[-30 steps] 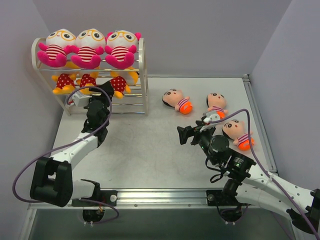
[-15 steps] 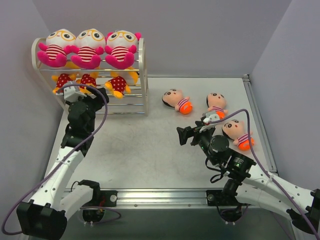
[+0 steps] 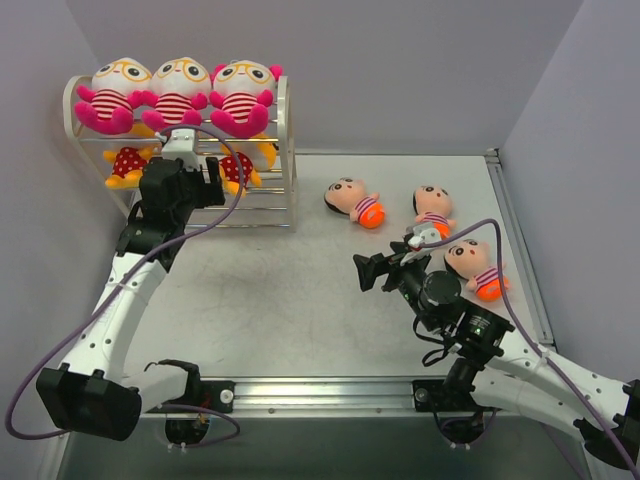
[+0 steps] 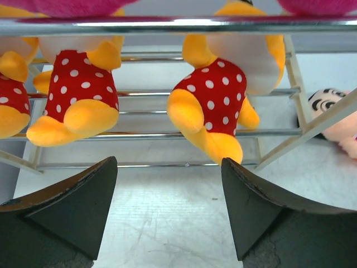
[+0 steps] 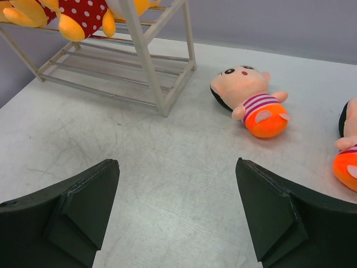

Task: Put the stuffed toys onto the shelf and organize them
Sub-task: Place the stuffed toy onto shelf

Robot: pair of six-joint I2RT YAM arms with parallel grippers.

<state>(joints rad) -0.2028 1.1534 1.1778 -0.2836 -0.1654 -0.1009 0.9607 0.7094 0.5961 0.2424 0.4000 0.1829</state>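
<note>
on top tier of wire shelf (image 3: 289,130): three pink striped dolls (image 3: 176,95) side by side. on middle tier: yellow-orange dolls in red dotted dresses (image 4: 215,95), feet hanging over front rod. on table (image 3: 290,300), right of shelf and apart from it: three peach-faced black-haired dolls (image 3: 355,200), lying flat. left gripper (image 4: 167,167) facing middle tier, near the dotted dolls, jaws apart, nothing between. right gripper (image 5: 175,167) high over table, near peach-faced dolls, jaws apart, nothing between.
</note>
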